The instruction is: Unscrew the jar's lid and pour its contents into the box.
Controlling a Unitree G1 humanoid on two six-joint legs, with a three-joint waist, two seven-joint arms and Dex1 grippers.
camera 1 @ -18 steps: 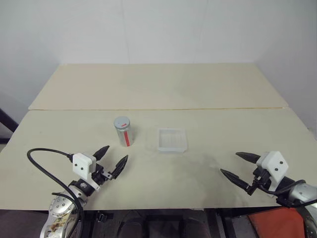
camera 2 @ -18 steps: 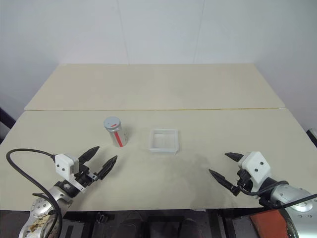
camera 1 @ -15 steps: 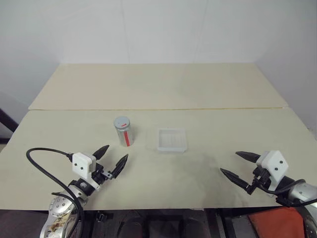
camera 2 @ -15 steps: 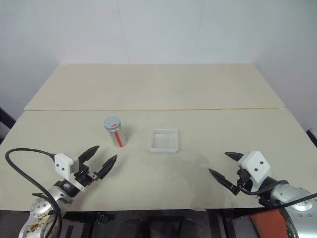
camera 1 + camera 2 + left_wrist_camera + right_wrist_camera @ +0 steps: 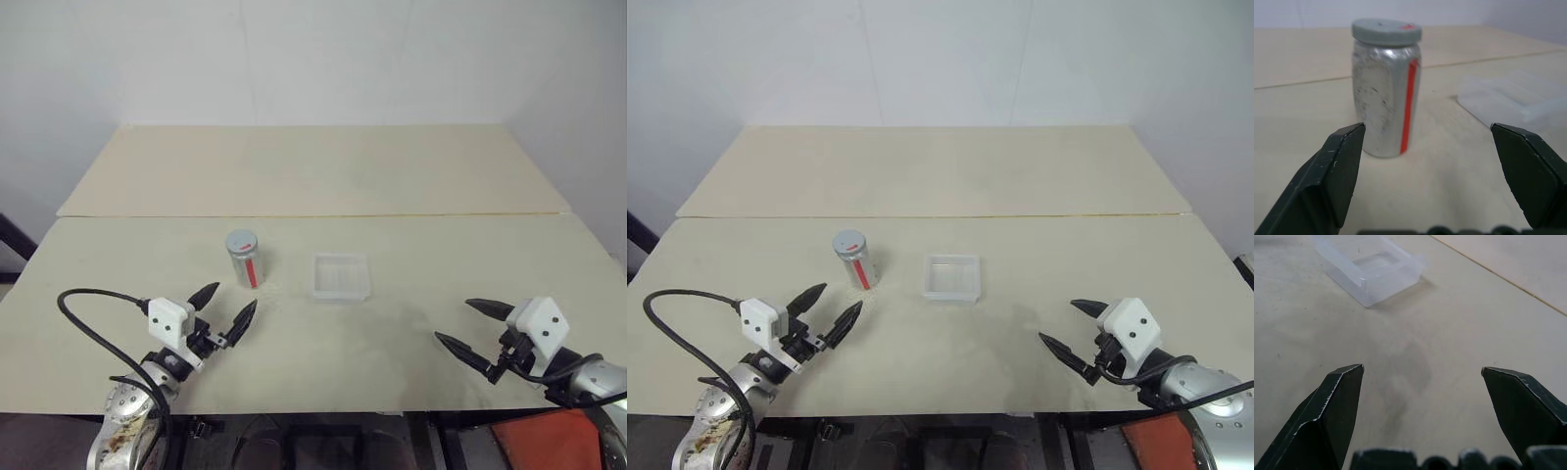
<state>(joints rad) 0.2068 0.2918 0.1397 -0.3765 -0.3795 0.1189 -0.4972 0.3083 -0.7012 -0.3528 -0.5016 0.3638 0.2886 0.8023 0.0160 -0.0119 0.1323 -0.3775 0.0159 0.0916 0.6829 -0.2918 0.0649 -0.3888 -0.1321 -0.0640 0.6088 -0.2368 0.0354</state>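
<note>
The jar (image 5: 243, 258) stands upright on the table (image 5: 323, 176), left of centre, with the lid (image 5: 240, 240) seated on top and the box (image 5: 341, 276) just beside it to the right, apart from it. The step in hand is judged to be the approach for a first hold: the left gripper (image 5: 224, 309), spread wide and empty, is best carried forward so that the silvery body is taken low between its fingers, the lid being left free for the other arm, and the closing is best made squarely so that the jar is not tipped. The right gripper (image 5: 468, 327), equally wide and empty, is held well apart near the table's front right. In the left wrist view the red stripe (image 5: 1408, 103) and the scuffed metal are shown close up; in the right wrist view the box's raised walls are seen from the side. The contents cannot be seen.
</note>
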